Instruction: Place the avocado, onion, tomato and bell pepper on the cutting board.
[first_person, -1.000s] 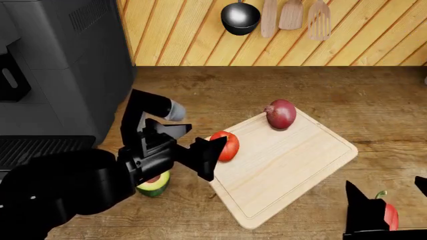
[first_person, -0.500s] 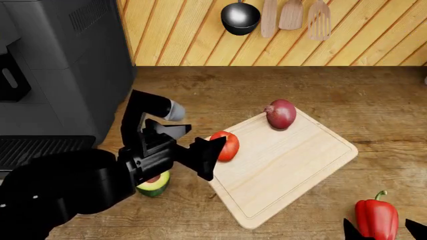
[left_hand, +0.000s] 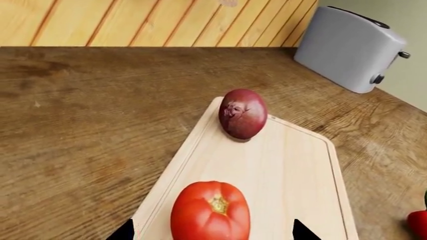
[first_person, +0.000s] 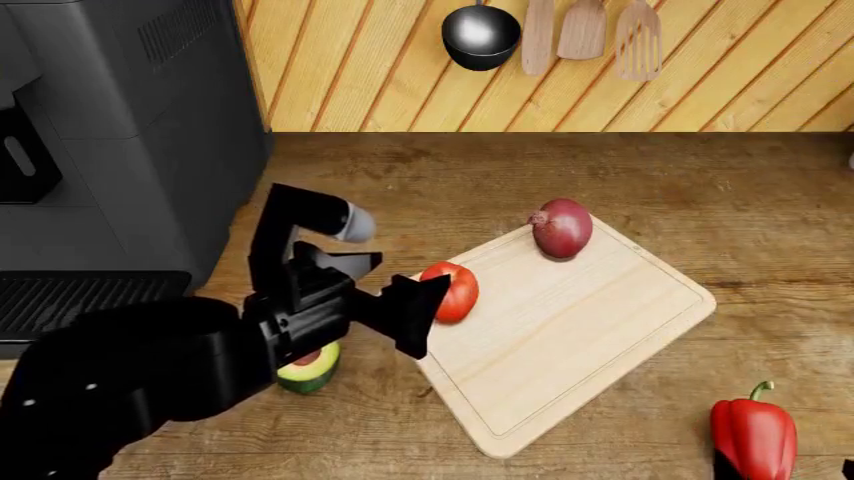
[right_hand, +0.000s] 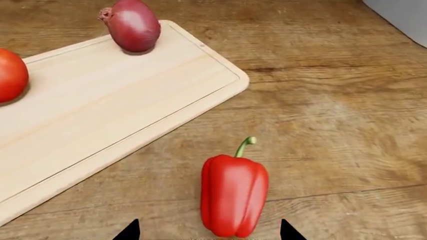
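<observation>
Tomato (first_person: 455, 291) and onion (first_person: 562, 227) on board (first_person: 601, 330). Pepper (right_hand: 234, 194) upright on counter, off board, between wide right gripper (right_hand: 207, 231) tips. Left gripper (left_hand: 212, 231) wide. Advice: close low around pepper's body.

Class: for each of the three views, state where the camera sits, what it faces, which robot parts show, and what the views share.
Head: high, looking down on the cutting board; left arm shows.
Left wrist: low behind the tomato, facing the onion; fingers' tips show.
Right wrist: behind the bell pepper; fingertips show.
Shared: board, tomato, onion.
</observation>
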